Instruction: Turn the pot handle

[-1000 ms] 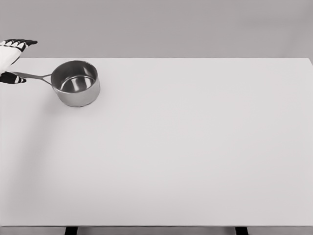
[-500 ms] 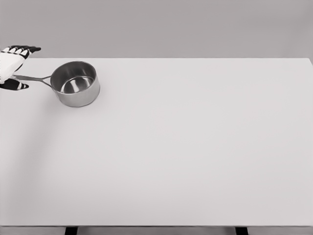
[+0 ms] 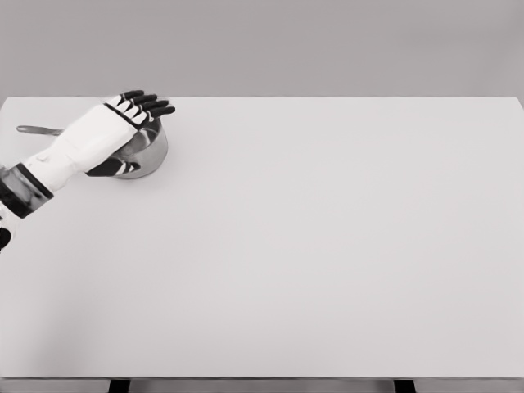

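Looking at the head view, the only one here: the white table (image 3: 327,246) fills most of the picture, grey wall behind it, two dark legs just showing at the bottom edge.

The pot (image 3: 151,149) sits at the far left of the table, close to the back edge. It's a small steel saucepan, upright, mostly covered by the hand. Only its right wall and a bit of rim are visible. Its handle (image 3: 37,129) sticks out to the left, roughly level, with the end poking out past the wrist. The part near the pot body is hidden behind the hand.

The left hand (image 3: 110,135) comes in from the lower left, forearm angled up and to the right, and hangs over the pot's opening. Fingers (image 3: 146,103) are straight and lying side by side, dark tips pointing right and past the far rim. Thumb is a dark shape under the palm, by the near wall of the pot. The hand isn't closed around anything that I can see. Can't tell if the palm touches the rim or floats above it.

The hand is not on the handle; the handle's free end is well clear to the left of it.
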Motion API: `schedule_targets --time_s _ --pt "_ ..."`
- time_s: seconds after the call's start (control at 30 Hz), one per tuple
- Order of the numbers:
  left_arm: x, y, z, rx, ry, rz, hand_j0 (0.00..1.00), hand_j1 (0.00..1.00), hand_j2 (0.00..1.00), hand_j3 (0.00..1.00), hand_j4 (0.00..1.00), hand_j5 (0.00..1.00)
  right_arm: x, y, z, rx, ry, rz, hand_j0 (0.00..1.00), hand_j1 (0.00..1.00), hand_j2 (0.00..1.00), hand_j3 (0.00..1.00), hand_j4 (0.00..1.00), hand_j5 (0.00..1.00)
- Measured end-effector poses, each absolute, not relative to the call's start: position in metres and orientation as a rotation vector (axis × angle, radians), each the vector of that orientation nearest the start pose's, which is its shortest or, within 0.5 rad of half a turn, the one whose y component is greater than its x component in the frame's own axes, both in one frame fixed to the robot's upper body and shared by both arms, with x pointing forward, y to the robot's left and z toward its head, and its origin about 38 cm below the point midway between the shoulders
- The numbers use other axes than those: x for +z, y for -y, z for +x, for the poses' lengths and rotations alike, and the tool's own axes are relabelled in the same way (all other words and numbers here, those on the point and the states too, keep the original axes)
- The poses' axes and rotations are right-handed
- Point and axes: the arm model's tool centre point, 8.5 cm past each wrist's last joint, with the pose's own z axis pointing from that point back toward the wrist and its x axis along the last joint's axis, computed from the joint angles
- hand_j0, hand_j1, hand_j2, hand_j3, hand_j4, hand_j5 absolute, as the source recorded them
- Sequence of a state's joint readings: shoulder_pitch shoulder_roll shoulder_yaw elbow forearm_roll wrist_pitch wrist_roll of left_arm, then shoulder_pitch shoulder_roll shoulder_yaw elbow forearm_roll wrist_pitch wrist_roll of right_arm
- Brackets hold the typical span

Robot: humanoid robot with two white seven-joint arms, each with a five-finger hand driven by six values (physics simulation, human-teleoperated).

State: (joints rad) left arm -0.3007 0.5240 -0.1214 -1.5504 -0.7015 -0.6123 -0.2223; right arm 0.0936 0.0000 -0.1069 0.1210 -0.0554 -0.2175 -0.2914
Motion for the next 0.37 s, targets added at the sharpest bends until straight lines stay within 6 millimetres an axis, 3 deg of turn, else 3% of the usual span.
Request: schedule_targets --time_s 0.07,0.2,0.37 --pt "0.21 -0.271 0.402 -1.684 1.894 0.68 1.0 1.0 1.0 1.0 1.0 1.0 -0.247 0.293 -0.083 -0.161 -0.014 -0.4 1.0 1.0 1.0 1.0 1.0 1.0" --pt "0.2 -0.221 0.385 -1.779 1.969 0.53 1.0 1.0 1.0 1.0 1.0 1.0 -0.247 0.293 -0.083 -0.161 -0.014 -0.4 1.0 1.0 1.0 1.0 1.0 1.0" --pt "0.193 -0.194 0.376 -1.796 2.01 0.451 1.0 1.0 1.0 1.0 1.0 1.0 -0.247 0.294 -0.083 -0.161 -0.014 -0.4 1.0 1.0 1.0 1.0 1.0 1.0"
